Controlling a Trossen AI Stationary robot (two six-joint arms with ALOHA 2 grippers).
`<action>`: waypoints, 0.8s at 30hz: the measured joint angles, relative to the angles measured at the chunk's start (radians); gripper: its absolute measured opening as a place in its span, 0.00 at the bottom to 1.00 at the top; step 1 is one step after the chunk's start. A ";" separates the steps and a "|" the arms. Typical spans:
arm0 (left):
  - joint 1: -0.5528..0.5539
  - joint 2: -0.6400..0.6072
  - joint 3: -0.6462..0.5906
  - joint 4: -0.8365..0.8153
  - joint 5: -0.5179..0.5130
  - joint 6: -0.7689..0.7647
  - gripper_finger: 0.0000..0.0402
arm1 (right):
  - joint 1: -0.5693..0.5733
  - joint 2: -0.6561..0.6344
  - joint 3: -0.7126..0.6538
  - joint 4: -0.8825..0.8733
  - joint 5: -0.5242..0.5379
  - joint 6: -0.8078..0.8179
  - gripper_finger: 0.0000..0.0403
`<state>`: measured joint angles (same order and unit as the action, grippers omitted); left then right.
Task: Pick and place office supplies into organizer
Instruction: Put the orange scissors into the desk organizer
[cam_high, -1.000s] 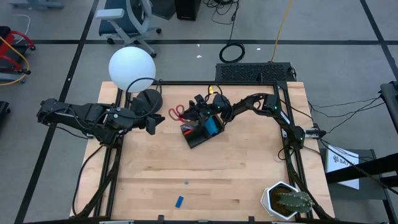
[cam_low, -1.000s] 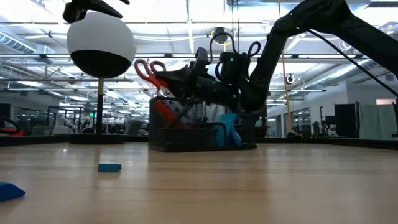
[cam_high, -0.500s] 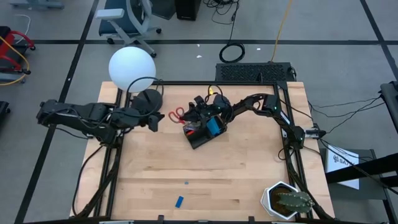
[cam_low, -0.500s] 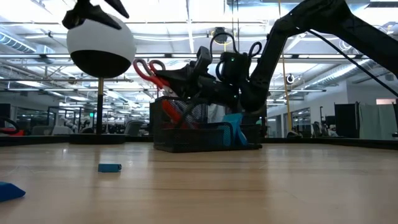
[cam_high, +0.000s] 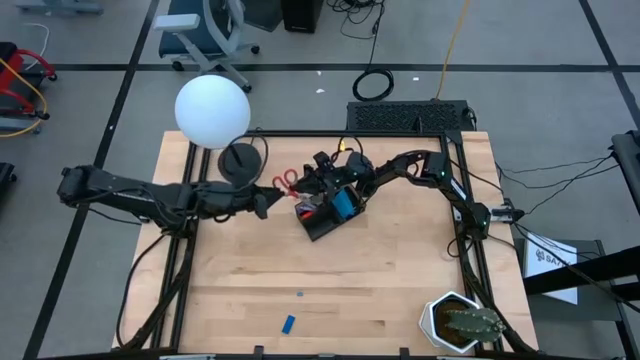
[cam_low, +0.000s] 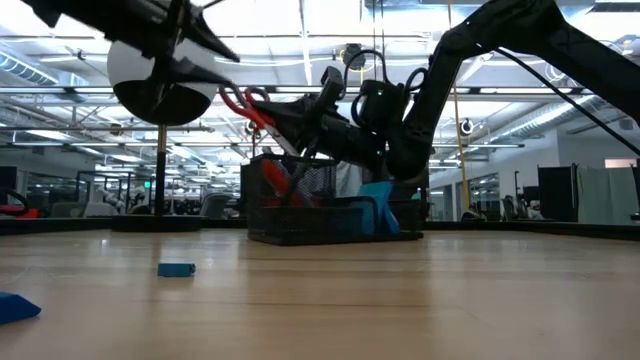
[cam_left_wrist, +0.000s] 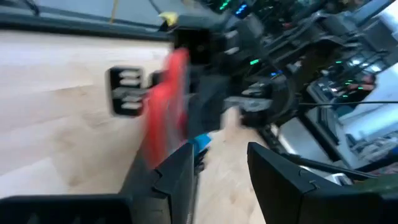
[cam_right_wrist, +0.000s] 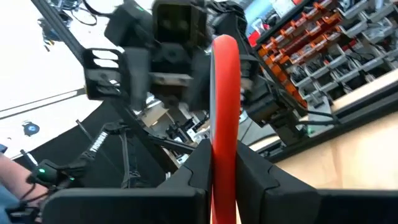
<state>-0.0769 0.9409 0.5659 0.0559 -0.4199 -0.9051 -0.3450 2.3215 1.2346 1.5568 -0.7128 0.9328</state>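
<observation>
Red-handled scissors (cam_high: 285, 182) hang in the air over the black organizer (cam_high: 318, 226), with my right gripper (cam_high: 312, 181) shut on them. Their handle loops (cam_low: 243, 101) stick out toward the table's left. A blue notepad (cam_high: 345, 203) and something red-orange (cam_low: 274, 181) stand in the organizer (cam_low: 300, 215). My left gripper (cam_left_wrist: 217, 169) is open, just left of the scissors' handles and a little higher than them, with nothing between its fingers (cam_left_wrist: 180, 167). My right gripper pinches the scissors' red handle part (cam_right_wrist: 224, 118) between its two fingers (cam_right_wrist: 194, 167). It comes from the table's right, slanting slightly upward. The scissors are lifted clear, and their handle loops stick out past the fingertips toward my left gripper.
A lamp with a white globe (cam_high: 212, 110) and a round black base (cam_high: 238, 161) stands at the far left, close behind my left arm. A small blue eraser (cam_high: 288, 323) lies near the front edge. A potted cactus (cam_high: 460, 322) sits at the near right corner.
My left gripper has dropped and reached toward the table's right, from beside the lamp base up to the scissors' handles, staying open. My right gripper has kept its place and its hold on the scissors.
</observation>
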 joint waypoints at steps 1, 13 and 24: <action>0.000 0.000 -0.013 -0.003 -0.007 -0.009 0.39 | 0.000 0.000 0.000 0.006 0.000 0.010 0.07; 0.008 -0.005 -0.034 -0.038 -0.048 0.107 0.39 | -0.002 0.000 -0.001 0.008 -0.014 0.051 0.07; 0.075 -0.005 -0.034 -0.137 -0.080 0.154 0.39 | -0.002 0.001 -0.002 0.009 -0.020 0.064 0.07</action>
<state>-0.0016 0.9363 0.5316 -0.0813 -0.5001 -0.7512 -0.3470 2.3226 1.2331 1.5654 -0.7332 0.9966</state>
